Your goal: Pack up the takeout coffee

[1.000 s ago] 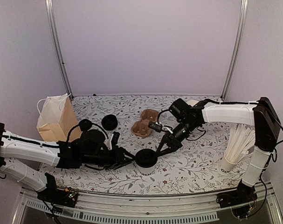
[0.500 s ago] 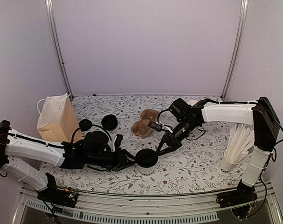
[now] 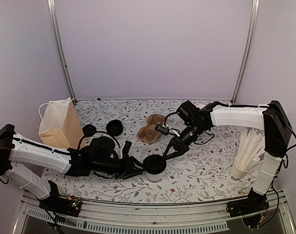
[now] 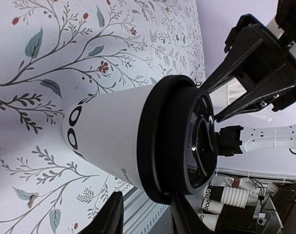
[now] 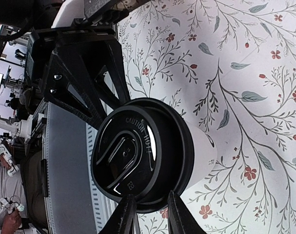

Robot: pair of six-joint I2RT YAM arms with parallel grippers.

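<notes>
The takeout coffee (image 3: 154, 165) stands upright with its lid on, near the front middle of the flowered table (image 3: 201, 178) (a cardboard carrier (image 3: 150, 132) sits farther back). The left gripper (image 3: 139, 168) meets its left side and the right gripper (image 3: 166, 155) its lid's far-right rim. Both jaws are partly parted; whether either grips cannot be told.

takeout coffee (image 3: 153, 165): white paper cup, black lid fitted, upright on table (image 3: 206, 170), front centre
</notes>
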